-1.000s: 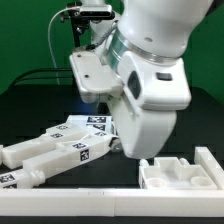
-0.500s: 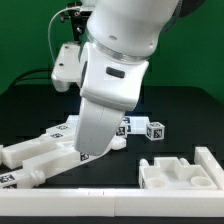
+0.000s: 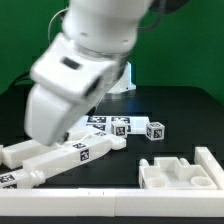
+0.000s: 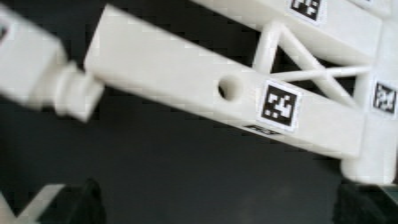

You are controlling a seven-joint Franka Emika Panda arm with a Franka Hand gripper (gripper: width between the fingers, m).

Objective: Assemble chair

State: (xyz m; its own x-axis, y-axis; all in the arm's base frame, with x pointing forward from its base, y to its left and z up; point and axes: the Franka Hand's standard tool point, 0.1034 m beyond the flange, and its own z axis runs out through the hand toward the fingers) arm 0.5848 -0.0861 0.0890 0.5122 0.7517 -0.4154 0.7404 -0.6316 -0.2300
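The chair lies in loose white tagged pieces on the black table. Two long bars (image 3: 60,155) lie at the exterior view's left, more tagged pieces (image 3: 112,126) and two small cubes (image 3: 155,130) in the middle, and a recessed slab (image 3: 180,172) at the right. The robot arm (image 3: 70,80) is motion-blurred over the left and hides its gripper there. In the wrist view my gripper (image 4: 217,212) is open and empty above a bar with a round hole and a tag (image 4: 267,100). A latticed piece (image 4: 329,60) lies beside it. Dark fingertips (image 4: 68,205) show at both sides.
A long white rail (image 3: 90,192) runs along the table's front edge. A green wall stands behind the table. Black cables hang near the arm's base at the back.
The arm has swung toward the exterior view's left and now covers part of the left bars. The tagged pieces and two cubes in the middle are uncovered. No part has moved.
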